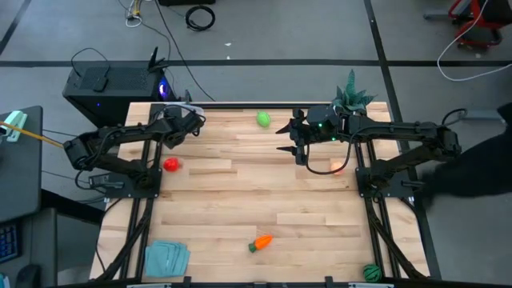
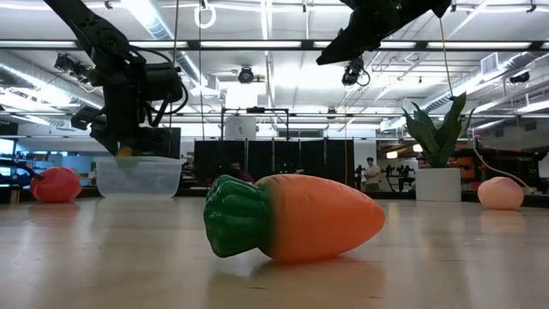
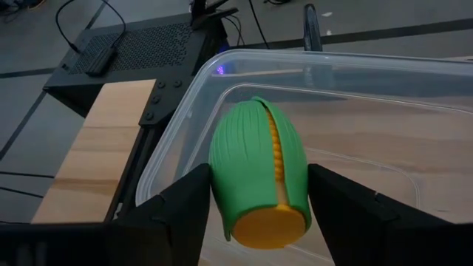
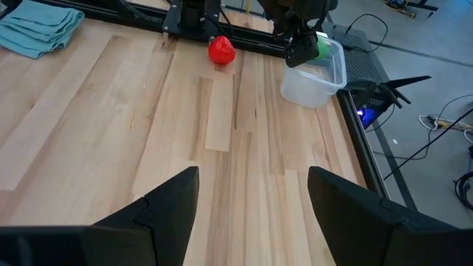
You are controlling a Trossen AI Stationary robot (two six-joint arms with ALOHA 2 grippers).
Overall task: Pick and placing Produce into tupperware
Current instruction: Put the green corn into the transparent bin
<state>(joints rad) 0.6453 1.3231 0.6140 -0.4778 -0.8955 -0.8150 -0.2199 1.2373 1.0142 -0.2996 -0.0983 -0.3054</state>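
From above, the left gripper reaches over the tub at the table's far left corner, its load hidden. Its wrist view shows the green corn between its fingers, above the tub. From the right wrist, the right gripper hangs open, empty.

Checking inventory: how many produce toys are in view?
6: corn in left pincer at tub, red piece near it, green ball far edge, peach near right arm, carrot front, striped ball front-right.
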